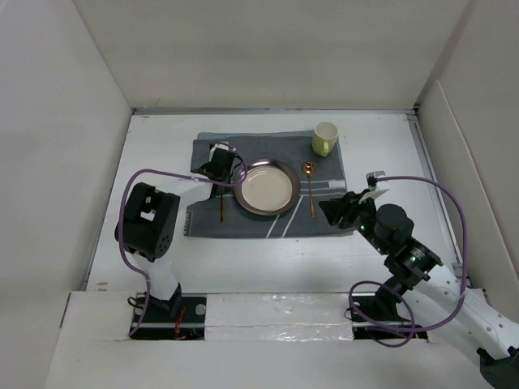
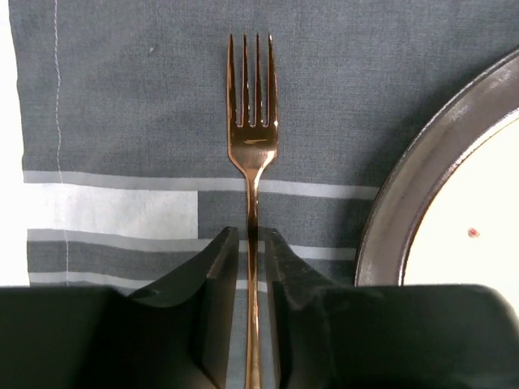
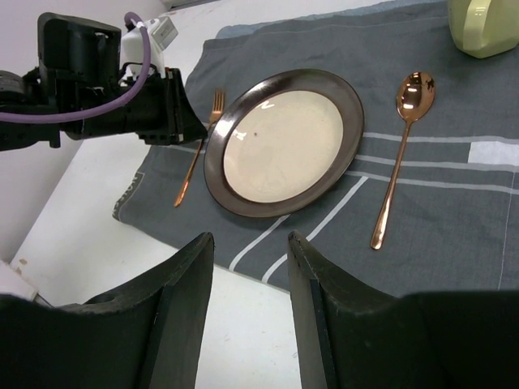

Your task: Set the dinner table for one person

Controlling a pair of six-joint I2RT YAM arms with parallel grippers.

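Observation:
The white dinner table (image 1: 162,243) carries a dark grey striped placemat (image 1: 268,223). On the mat lie a dark-rimmed cream plate (image 1: 267,187), a copper fork (image 1: 220,203) to its left and a copper spoon (image 1: 310,188) to its right. A pale yellow cup (image 1: 325,138) stands at the mat's far right corner. My left gripper (image 2: 251,235) is low over the mat; its jaws stand slightly apart on either side of the fork (image 2: 251,138) handle, with a gap on each side. My right gripper (image 3: 250,239) is open and empty, above the mat's right side.
White upright panels close in the table on the left, back and right. The left arm (image 3: 105,89) reaches over the mat's left part. Bare table (image 3: 105,211) lies between the mat and the arm bases. The plate rim (image 2: 405,211) is just right of the left fingers.

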